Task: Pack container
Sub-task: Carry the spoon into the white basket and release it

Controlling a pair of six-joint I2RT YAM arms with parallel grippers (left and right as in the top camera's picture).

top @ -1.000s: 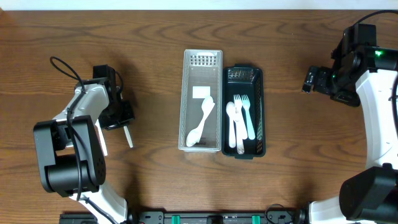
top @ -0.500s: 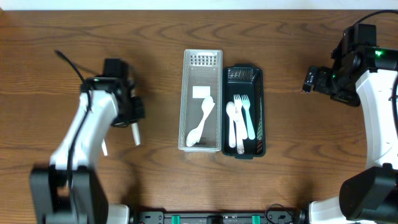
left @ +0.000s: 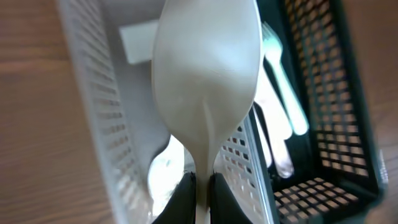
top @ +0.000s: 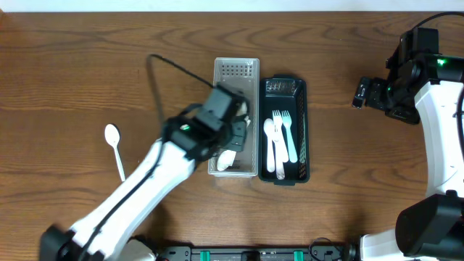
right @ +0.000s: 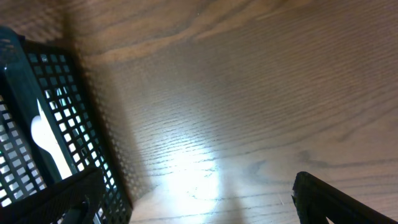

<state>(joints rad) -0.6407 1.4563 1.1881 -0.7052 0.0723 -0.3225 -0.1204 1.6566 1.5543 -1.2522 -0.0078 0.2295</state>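
My left gripper (top: 238, 130) hangs over the white mesh basket (top: 236, 68) and is shut (left: 199, 194) on the handle of a white plastic spoon (left: 205, 68), bowl pointing away from the wrist. A white spoon (top: 226, 161) lies in that basket, partly hidden by the arm. The black mesh basket (top: 283, 85) beside it holds forks and a spoon (top: 279, 138); it also shows in the left wrist view (left: 329, 93). Another white spoon (top: 112, 141) lies on the table at the left. My right gripper (top: 365, 94) is open and empty (right: 196, 205), right of the black basket (right: 37, 124).
The two baskets stand side by side at the table's middle. The dark wooden table (top: 348, 188) spreads around them. The left arm's cable (top: 163, 72) arcs above the table left of the white basket.
My left arm has swung from the table's left side to over the white basket, carrying a spoon. One white spoon stays on the table at the left. The right arm has not moved.
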